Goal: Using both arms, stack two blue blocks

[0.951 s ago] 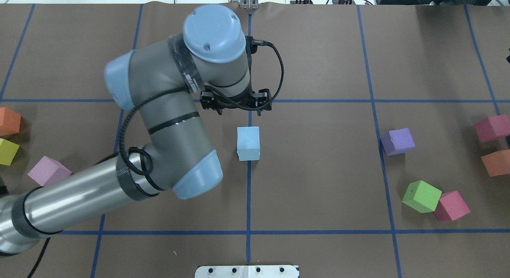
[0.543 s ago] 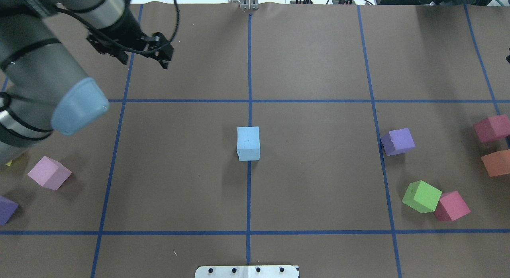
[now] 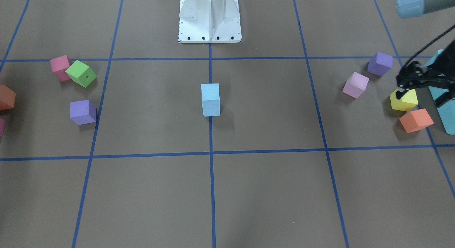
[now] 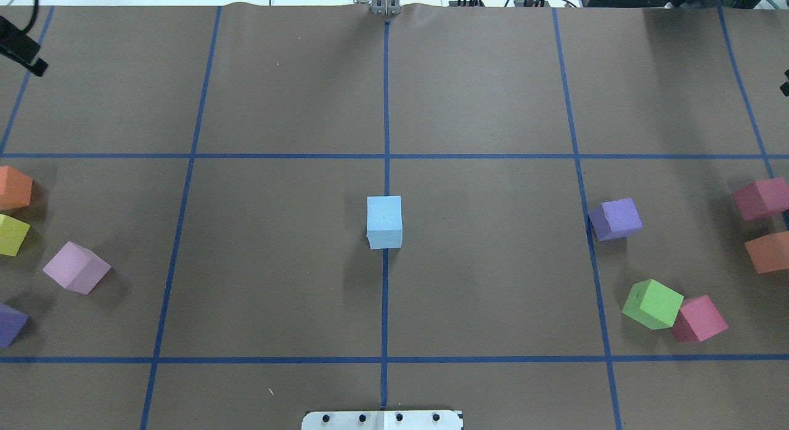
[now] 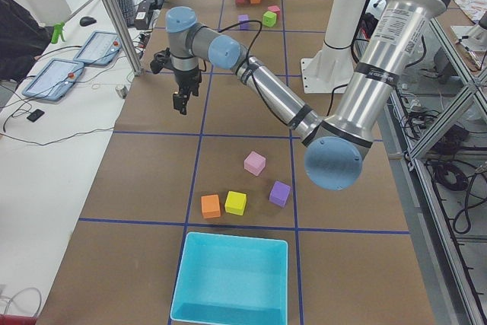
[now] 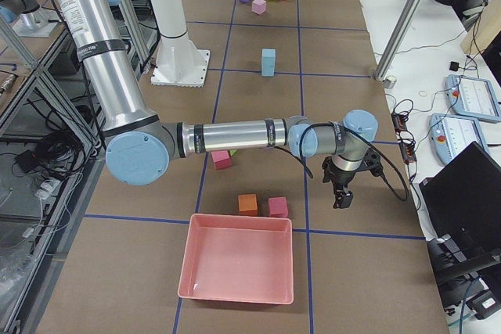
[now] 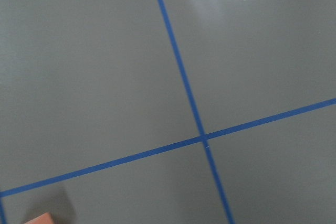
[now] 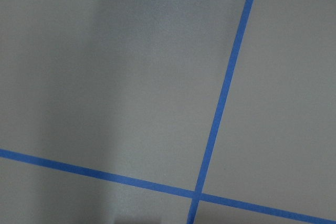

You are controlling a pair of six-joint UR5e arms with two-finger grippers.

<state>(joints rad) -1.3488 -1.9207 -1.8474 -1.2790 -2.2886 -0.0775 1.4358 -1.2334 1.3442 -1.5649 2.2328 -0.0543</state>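
The two blue blocks [image 4: 384,222] stand stacked one on the other at the table's centre, on the middle blue tape line. They also show in the front view [image 3: 210,99] and the right-side view [image 6: 268,61]. No gripper touches them. My left gripper [image 3: 420,98] is open and empty, high above a bare spot at the far left of the table. It also shows in the left-side view [image 5: 180,103]. My right gripper [image 6: 342,193] hovers at the far right of the table. It is open.
Orange [image 4: 12,186], yellow [image 4: 11,234], pink [image 4: 76,267] and purple [image 4: 9,324] cubes lie at the left. Purple [image 4: 615,219], green [image 4: 651,304] and red [image 4: 698,319] cubes lie at the right. A turquoise box [image 5: 230,279] and a pink tray [image 6: 235,267] sit at the table's ends.
My left arm has swung from just behind the blue stack to the far left edge, its gripper open all along. The stack has not moved.
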